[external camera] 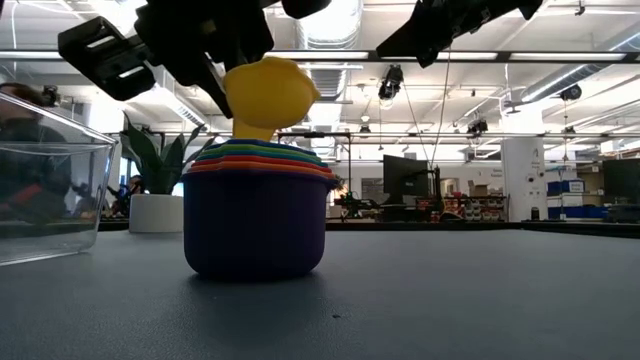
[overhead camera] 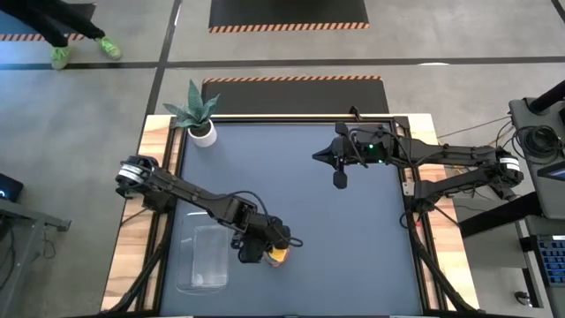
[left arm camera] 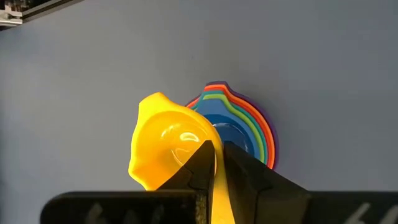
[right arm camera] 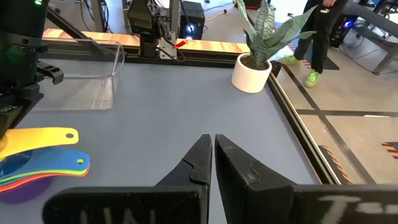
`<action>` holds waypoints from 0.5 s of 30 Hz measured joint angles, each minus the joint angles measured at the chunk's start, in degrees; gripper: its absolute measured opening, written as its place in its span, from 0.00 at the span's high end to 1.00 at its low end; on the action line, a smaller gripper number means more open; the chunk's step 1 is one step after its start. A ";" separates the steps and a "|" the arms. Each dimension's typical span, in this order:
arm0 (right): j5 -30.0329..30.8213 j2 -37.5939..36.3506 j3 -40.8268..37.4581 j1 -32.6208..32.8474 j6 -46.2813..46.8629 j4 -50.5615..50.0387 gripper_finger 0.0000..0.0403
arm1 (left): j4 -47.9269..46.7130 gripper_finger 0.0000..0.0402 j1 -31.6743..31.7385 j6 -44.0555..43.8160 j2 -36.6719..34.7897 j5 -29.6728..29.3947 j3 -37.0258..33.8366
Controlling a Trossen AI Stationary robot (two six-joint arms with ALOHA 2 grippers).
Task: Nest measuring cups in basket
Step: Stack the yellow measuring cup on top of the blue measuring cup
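A stack of nested measuring cups (external camera: pixel 255 235), purple outermost, stands on the dark table near its front edge. Their flat handles (right arm camera: pixel 46 168) fan out to one side. A yellow cup (external camera: pixel 268 95) hangs tilted just over the stack, with my left gripper (left arm camera: pixel 216 146) shut on it. The clear basket (overhead camera: pixel 203 256) stands on the table to the left of the stack with no cup in it. My right gripper (overhead camera: pixel 340 179) hovers shut over the table's far middle, holding nothing. My left gripper pinches the yellow cup's flat handle (left arm camera: pixel 215 186) between its two fingers, close to the bowl. The fingers slant down from the table's left side and lie along the handle. The bowl (left arm camera: pixel 168 146) sits tilted above the stack; whether its base touches the stack I cannot tell.
A small white pot with a spiky plant (overhead camera: pixel 203 131) stands at the far left corner. A raised frame (right arm camera: pixel 292 118) runs round the table. A person's legs (right arm camera: pixel 317 37) show on the floor beyond the table. Bare table top (overhead camera: pixel 353 256) lies right of the stack.
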 joint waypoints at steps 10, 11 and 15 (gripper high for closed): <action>-0.02 -0.02 0.00 0.00 0.11 0.00 0.98 | -0.28 0.91 0.00 -0.04 0.00 1.01 0.00; -0.01 -0.02 0.00 0.00 0.11 0.00 0.98 | -0.36 0.90 0.00 -0.03 0.00 1.07 0.00; -0.01 -0.02 0.00 0.00 0.29 0.01 0.98 | -0.55 0.86 0.00 -0.04 0.02 1.09 0.00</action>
